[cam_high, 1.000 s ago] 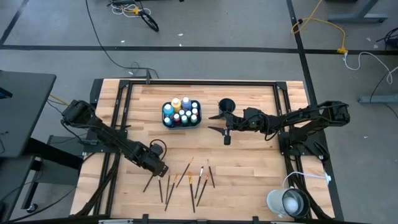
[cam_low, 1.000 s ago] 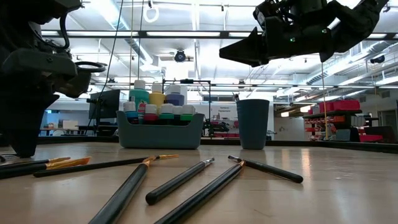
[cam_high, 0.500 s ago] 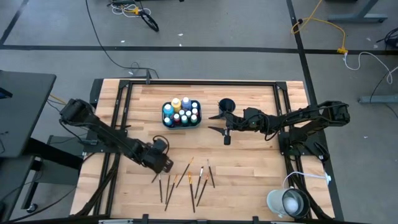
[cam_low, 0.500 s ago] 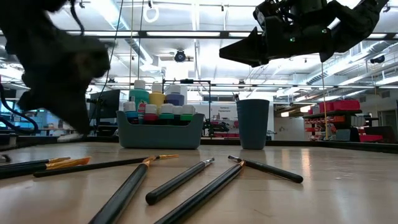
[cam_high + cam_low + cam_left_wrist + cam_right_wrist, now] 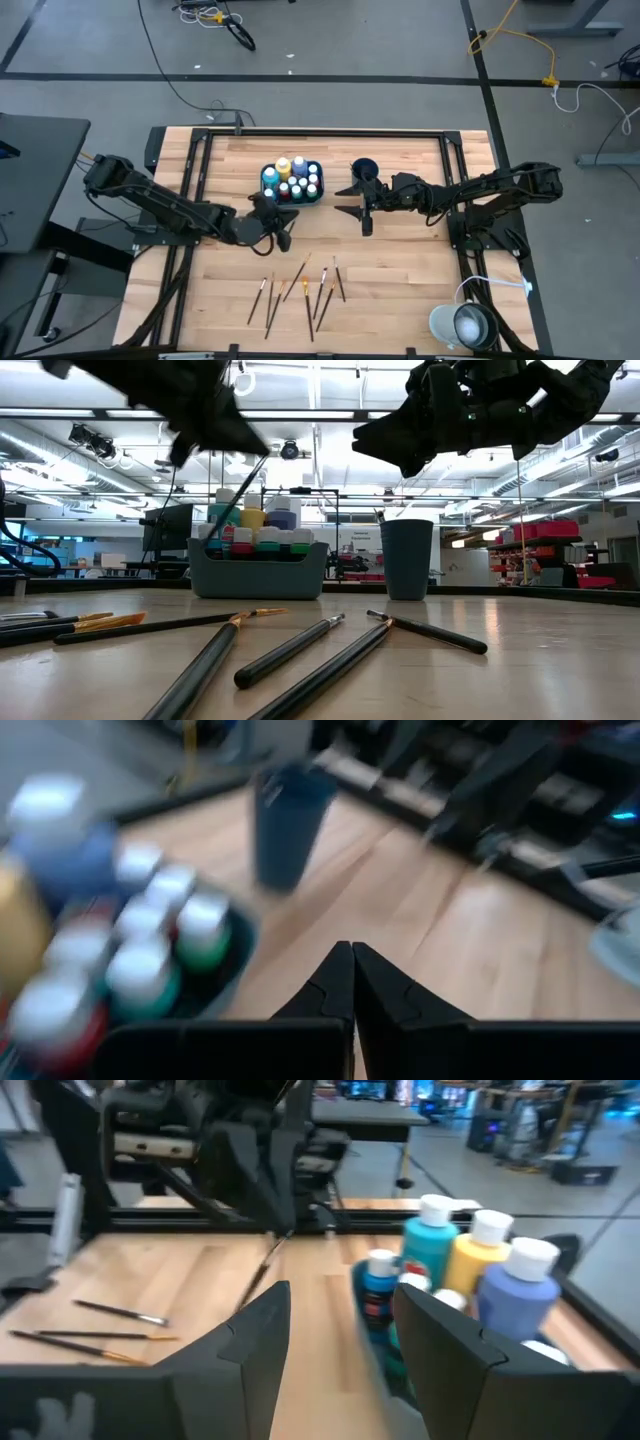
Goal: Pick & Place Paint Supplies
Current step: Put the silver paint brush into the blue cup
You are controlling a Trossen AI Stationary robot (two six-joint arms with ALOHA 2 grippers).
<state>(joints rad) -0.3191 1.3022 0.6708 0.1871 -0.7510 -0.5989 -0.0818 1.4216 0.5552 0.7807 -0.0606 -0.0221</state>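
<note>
while the left gripper (image 5: 283,222) hangs in the air just in front of the teal tray (image 5: 268,196), its fingers (image 5: 345,982) are pressed tight together, and they're pinching a thin paintbrush (image 5: 262,1270) that angles down from the tips. in the low view that held brush (image 5: 235,495) slants across the front of the bottles, clear of the table. right beside the gripper, the tray is packed with white-capped paint bottles (image 5: 292,178), blue, yellow and teal among them, with taller ones standing at the back (image 5: 250,512). past the tray from this gripper stands the dark blue round cup (image 5: 364,170), upright on the wood (image 5: 407,558). below and nearer the table's front edge from the left gripper, the other paintbrushes (image 5: 300,288) lie scattered flat on the wooden table (image 5: 400,270), fanned out side by side, well apart from the tray; up close in the low view their dark handles (image 5: 290,650) point toward the camera.

over on the other side, the right gripper (image 5: 357,199) hovers just beside the cup, on the side nearer the table's front, its fingers (image 5: 250,1335) spread wide with nothing between them. its wrist view looks across at the bottles in the tray (image 5: 470,1265) and at the left arm holding the brush.
</note>
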